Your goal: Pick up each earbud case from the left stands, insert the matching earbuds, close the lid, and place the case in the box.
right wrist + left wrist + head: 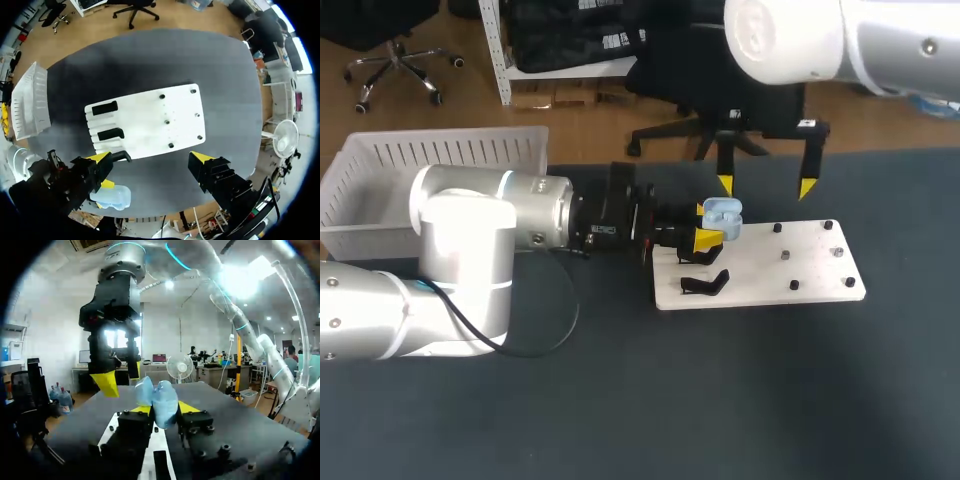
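Pincer of the left arm clamps the pale-blue earbud case over the white board; right pincer hangs open.

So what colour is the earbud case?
The earbud case is light blue, clearest in the left wrist view.

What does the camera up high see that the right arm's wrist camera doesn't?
Only the head view shows the big white right arm itself. Only the right wrist view shows all three black stands in a row; from above, the silver left arm covers some. Both show the white slatted basket, the flat white board, the light blue earbud case clamped in the left arm's fingers, and the right arm's fingers, open.
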Robot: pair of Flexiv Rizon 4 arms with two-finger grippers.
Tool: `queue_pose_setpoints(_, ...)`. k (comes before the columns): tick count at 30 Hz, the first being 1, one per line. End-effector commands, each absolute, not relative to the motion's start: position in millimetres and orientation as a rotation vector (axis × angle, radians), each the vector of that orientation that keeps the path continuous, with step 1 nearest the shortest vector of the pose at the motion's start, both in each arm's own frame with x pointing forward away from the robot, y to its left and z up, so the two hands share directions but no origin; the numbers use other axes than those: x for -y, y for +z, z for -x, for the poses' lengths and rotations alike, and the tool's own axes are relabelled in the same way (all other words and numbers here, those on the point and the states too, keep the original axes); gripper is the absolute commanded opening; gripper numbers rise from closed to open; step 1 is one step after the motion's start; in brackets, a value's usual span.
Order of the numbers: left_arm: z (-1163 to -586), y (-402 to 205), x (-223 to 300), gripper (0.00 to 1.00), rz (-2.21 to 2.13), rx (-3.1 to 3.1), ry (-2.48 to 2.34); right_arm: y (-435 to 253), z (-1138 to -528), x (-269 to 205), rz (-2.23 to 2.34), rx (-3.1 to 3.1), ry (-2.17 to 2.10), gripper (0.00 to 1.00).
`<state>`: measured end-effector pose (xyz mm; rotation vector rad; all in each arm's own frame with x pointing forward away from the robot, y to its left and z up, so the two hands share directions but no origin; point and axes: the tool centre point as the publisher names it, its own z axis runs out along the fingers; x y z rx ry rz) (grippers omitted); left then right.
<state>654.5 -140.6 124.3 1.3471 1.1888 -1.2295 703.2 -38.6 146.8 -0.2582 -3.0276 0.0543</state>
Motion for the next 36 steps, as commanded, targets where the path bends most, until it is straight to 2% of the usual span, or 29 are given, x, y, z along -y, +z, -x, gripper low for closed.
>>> queue_pose_setpoints(1, -654, 123, 141, 0.00, -1.342, -1.185, -1.225, 149, -698, 37, 0.244, 2.982, 0.058, 1.00)
queue_pose_setpoints(36, -654, 123, 141, 0.00, -1.342, -1.185, -1.225, 150, -655, 39, 0.233, 2.983, 0.014, 1.00)
